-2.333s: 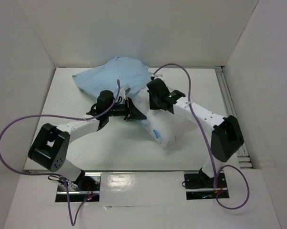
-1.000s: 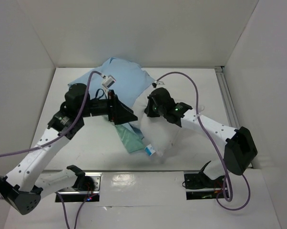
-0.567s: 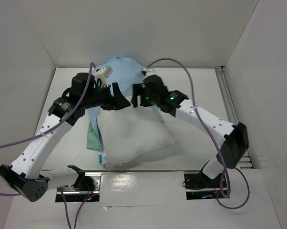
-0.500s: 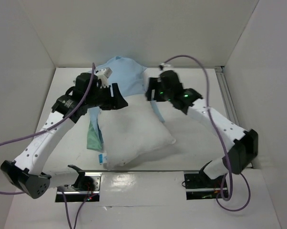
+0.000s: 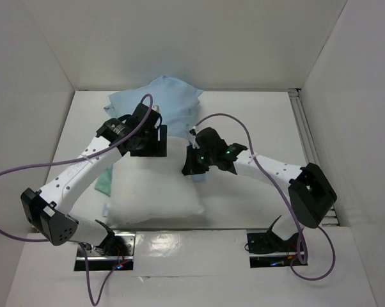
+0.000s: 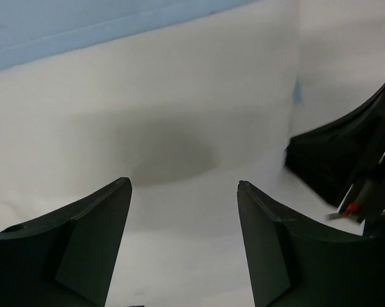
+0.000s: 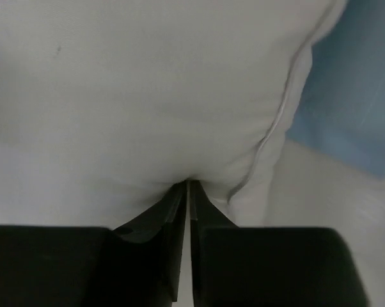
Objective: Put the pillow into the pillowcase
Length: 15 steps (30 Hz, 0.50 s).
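The plump white pillow (image 5: 155, 188) lies at the front centre-left of the table. Behind it the light blue pillowcase (image 5: 159, 97) is bunched at the back wall, and a sea-green strip of it (image 5: 103, 183) shows beside the pillow's left edge. My left gripper (image 5: 155, 146) hovers open over the pillow's back edge; in the left wrist view (image 6: 184, 185) only white pillow (image 6: 180, 128) lies between its jaws. My right gripper (image 5: 190, 167) is shut on a pucker of the pillow (image 7: 148, 96) at its right back corner (image 7: 187, 185). Blue pillowcase (image 7: 362, 96) shows beyond.
White walls close the table (image 5: 263, 121) at the back and on both sides. A metal rail (image 5: 307, 137) runs along the right edge. Purple cables (image 5: 26, 169) loop off both arms. The right gripper's black body (image 6: 346, 169) stands close to the right of my left fingers.
The pillow has shifted toward the front left. My left gripper has moved over its back edge. My right gripper has dropped to the pillow's right corner and shut on it.
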Each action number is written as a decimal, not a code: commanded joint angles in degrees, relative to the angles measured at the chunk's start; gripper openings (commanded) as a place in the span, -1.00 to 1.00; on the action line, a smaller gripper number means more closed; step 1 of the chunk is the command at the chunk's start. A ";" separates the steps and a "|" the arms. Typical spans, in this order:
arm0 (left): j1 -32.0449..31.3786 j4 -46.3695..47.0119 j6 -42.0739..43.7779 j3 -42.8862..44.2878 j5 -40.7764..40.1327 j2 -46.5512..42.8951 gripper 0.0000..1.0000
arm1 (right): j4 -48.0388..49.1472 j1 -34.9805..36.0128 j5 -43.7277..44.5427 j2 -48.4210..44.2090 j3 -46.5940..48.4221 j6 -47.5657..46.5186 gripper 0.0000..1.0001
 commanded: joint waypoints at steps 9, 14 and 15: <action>-5.59 -11.92 -6.73 -1.10 -12.49 4.42 1.00 | -0.03 -5.43 0.13 0.37 6.51 -3.80 0.64; -7.61 -11.14 -8.77 -4.97 -16.44 9.87 1.00 | -1.44 -5.44 5.49 4.06 6.51 -5.12 0.70; -7.61 -10.18 -8.77 -4.97 -16.98 11.88 1.00 | -0.83 -5.44 5.50 5.12 6.51 -5.12 0.70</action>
